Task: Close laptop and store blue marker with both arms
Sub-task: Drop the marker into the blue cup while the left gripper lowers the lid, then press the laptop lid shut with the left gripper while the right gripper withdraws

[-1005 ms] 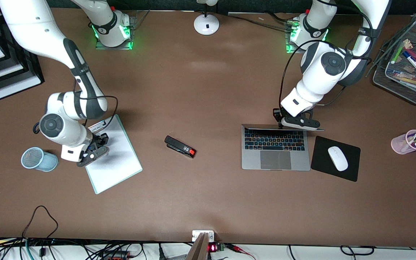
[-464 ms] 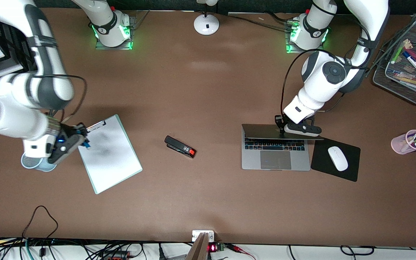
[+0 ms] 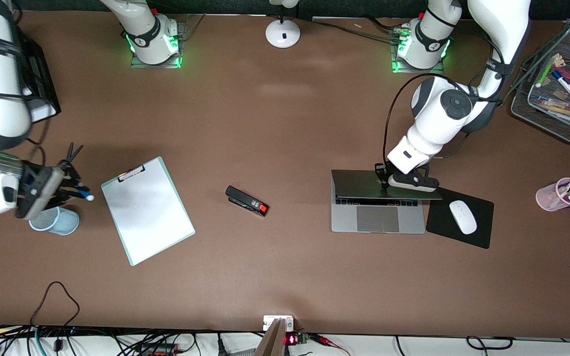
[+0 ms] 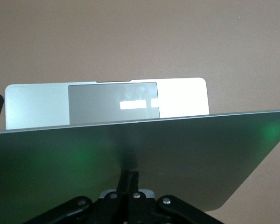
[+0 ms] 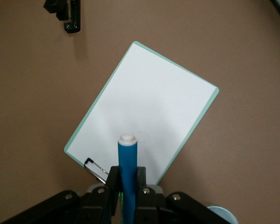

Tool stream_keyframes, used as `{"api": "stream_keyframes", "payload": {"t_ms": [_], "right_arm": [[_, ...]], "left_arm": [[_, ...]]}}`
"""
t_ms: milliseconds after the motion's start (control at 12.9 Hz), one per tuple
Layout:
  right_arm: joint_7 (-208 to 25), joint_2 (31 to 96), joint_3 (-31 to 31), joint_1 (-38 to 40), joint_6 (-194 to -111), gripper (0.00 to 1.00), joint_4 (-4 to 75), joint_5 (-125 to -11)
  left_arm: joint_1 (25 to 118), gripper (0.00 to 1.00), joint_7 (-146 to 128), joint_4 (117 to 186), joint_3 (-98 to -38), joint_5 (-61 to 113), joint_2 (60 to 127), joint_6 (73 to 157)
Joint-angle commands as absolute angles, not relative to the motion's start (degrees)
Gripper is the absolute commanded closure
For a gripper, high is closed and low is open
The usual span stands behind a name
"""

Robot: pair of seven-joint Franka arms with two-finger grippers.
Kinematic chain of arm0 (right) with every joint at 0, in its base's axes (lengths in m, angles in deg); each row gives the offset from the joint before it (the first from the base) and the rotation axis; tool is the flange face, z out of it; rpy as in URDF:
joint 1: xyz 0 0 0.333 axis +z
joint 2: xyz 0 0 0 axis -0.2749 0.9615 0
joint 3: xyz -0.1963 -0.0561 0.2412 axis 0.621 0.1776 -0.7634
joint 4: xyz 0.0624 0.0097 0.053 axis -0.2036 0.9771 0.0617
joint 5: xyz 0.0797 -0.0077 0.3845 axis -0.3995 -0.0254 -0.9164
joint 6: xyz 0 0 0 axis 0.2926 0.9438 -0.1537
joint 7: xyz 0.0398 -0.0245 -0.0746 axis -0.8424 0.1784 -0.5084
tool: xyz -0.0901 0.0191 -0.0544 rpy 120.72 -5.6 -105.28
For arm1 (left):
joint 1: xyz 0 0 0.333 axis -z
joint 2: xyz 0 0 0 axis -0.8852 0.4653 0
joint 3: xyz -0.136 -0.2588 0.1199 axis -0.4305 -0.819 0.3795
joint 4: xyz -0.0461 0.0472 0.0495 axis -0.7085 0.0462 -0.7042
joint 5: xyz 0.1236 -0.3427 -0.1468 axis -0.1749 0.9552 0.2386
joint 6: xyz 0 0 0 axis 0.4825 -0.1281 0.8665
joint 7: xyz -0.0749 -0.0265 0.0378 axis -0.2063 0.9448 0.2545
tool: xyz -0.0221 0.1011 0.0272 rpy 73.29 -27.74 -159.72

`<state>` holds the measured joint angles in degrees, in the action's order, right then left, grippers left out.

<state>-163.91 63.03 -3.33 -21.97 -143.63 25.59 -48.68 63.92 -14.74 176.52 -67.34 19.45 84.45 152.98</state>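
Blue marker [image 5: 127,172]: a thin, bright blue stick with a round white tip. It is up in the air, held over the table just beside the blue mesh cup [image 3: 55,220], at the right arm's end of the table.
Marker's direction: it lies almost flat. Its long side runs out from the fingers, and its white tip points toward the clipboard [image 3: 147,210].
Right gripper [image 3: 65,188]: its two black fingers are squeezed tight on the blue marker, gripping it low on its body.
Laptop [image 3: 378,217]: thin and silver-grey, with a grey trackpad. It sits on the table at the left arm's end, just beside a black mouse pad [image 3: 459,217] with a white mouse [image 3: 462,216] on it.
Laptop lid [image 4: 130,172]: it is tipped far down over the keys. Only one row of black keys and the trackpad show.
Left gripper [image 3: 406,182]: its fingers are pressed together with nothing between them. It rests against the back of the lid near the top edge.
Also on the table: a black stapler [image 3: 246,200] with a red end, between the clipboard and the laptop.
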Motion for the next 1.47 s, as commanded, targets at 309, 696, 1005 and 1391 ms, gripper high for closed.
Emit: {"api": "stream_keyframes", "payload": {"t_ms": [309,696,1005,1391], "right_arm": [[-196.0,63.6,-3.7,-33.9,-137.2,1.0,21.5,-62.7],[-211.7,67.7,-3.7,-40.3,-137.1,1.0,21.4,-76.0],[-219.2,72.4,-3.8,-43.1,-136.2,1.0,21.3,-84.0],[-224.7,78.9,-3.8,-44.9,-136.1,1.0,17.8,-89.4]], "left_arm": [[63.8,1.0,-15.1,170.4,-65.4,14.1,91.2,155.6],[63.9,1.0,-15.0,167.1,-64.8,14.0,96.3,158.3],[64.6,1.0,-15.0,165.0,-63.4,14.0,99.5,158.3],[64.6,1.0,-15.1,162.6,-63.0,14.0,102.8,159.3]]}}
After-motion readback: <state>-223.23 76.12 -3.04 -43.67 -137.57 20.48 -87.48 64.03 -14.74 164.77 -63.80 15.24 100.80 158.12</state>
